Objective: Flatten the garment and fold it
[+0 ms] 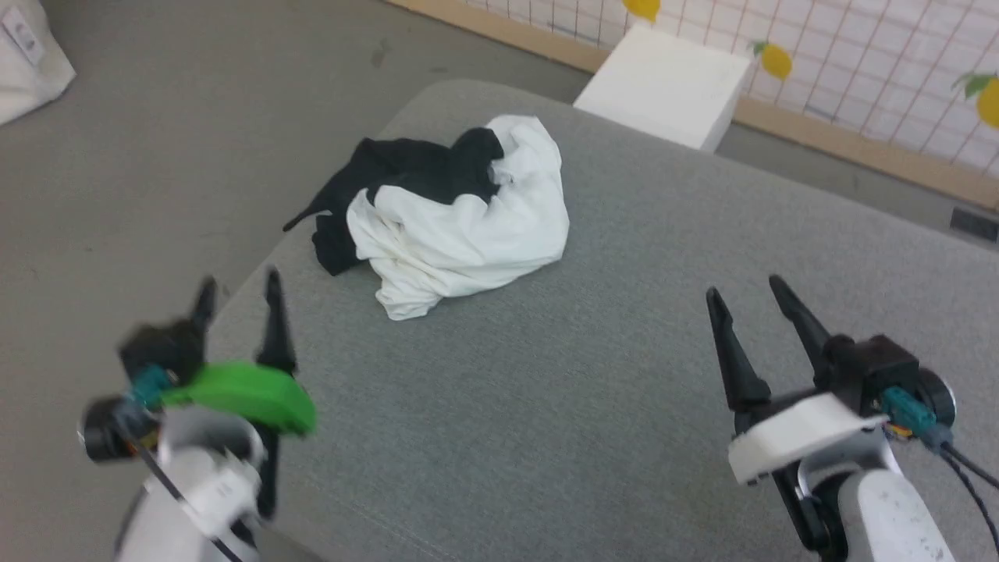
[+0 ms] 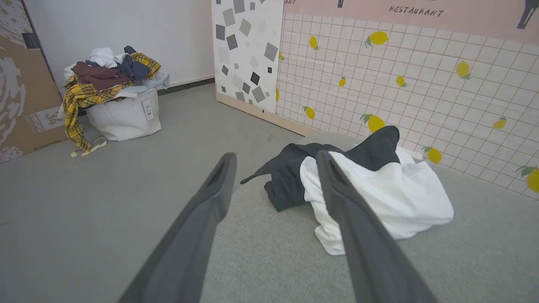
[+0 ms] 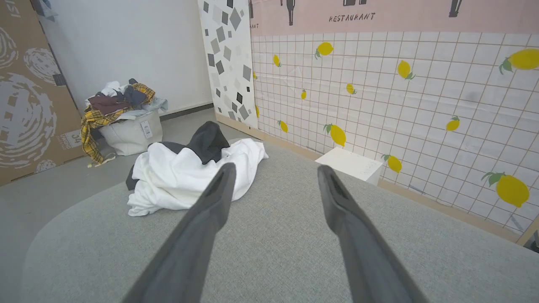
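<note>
The garment [image 1: 468,226] lies crumpled in a heap near the far left corner of the grey table [image 1: 609,390], white body bunched up with black sleeves on top and to its left. It shows again in the left wrist view [image 2: 387,198] and the right wrist view [image 3: 177,176]. My left gripper [image 1: 238,293] hovers open over the table's left edge, short of the heap. Over the right part of the table my right gripper [image 1: 745,289] stands open, well away from the garment. Nothing is between either pair of fingers.
A white box [image 1: 663,82] stands on the floor beyond the table's far edge, against a lemon-patterned tiled wall [image 3: 400,92]. A white basket heaped with clothes [image 2: 113,97] sits on the floor to the left, by a cardboard panel [image 2: 21,84].
</note>
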Available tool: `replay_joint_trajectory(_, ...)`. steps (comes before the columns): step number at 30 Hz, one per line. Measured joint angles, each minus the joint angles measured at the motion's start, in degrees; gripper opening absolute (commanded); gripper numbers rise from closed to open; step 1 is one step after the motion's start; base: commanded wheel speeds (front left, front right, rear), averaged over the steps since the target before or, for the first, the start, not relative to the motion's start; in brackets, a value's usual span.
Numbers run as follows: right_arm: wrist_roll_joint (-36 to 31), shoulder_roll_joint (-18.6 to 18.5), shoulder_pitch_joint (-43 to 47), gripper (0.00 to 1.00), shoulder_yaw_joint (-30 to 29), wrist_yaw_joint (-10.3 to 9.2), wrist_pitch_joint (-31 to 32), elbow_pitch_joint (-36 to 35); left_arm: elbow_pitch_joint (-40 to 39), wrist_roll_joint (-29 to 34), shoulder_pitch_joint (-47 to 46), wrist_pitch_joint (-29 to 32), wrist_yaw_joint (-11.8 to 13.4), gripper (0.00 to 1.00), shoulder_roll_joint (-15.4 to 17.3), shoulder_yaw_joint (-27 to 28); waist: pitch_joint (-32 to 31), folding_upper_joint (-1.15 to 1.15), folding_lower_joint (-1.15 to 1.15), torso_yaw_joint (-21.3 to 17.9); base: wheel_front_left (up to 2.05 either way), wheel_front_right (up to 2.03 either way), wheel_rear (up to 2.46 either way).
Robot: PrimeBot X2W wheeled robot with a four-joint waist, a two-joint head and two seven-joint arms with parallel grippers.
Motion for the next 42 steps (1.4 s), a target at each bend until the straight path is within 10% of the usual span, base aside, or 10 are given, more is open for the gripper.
replay_joint_trajectory(17,-1.32,0.05,-12.2,1.0,2.1,-0.01,-1.13,-2.71,8.29,-22.04,-27.33,26.4,-2.26,1.0,12.49,12.81,19.6,0.0,0.02,-10.35,0.0,0.0,0.0)
replay_joint_trajectory(30,-0.26,0.0,-13.61,1.0,1.29,-0.01,-4.57,1.33,12.94,-28.39,-23.2,44.64,6.1,1.0,12.91,14.38,29.68,0.01,0.0,-21.93,0.0,0.0,0.0)
replay_joint_trajectory(31,-0.11,0.02,-13.66,1.0,1.32,-0.01,-4.86,1.51,12.29,-28.46,-22.86,45.67,6.39,0.89,13.52,14.38,30.02,0.01,0.0,-22.55,0.0,0.0,0.0)
replay_joint_trajectory(33,0.15,0.05,-13.83,1.0,1.37,0.0,-5.16,1.86,10.8,-28.5,-22.0,47.31,6.33,0.15,15.12,14.16,30.15,0.01,0.0,-23.46,0.0,0.0,0.0)
replay_joint_trajectory(34,0.15,0.08,-13.83,1.0,1.36,0.0,-5.32,2.12,10.29,-28.21,-21.53,46.8,6.16,0.0,15.43,14.07,29.95,0.01,0.0,-23.63,0.0,0.0,0.0)
replay_joint_trajectory(42,2.29,-0.01,-11.4,1.0,0.65,-0.01,-6.45,6.47,9.03,-15.78,-19.72,16.77,2.6,0.0,16.35,13.99,24.67,0.0,0.0,-24.61,0.0,0.0,0.0)
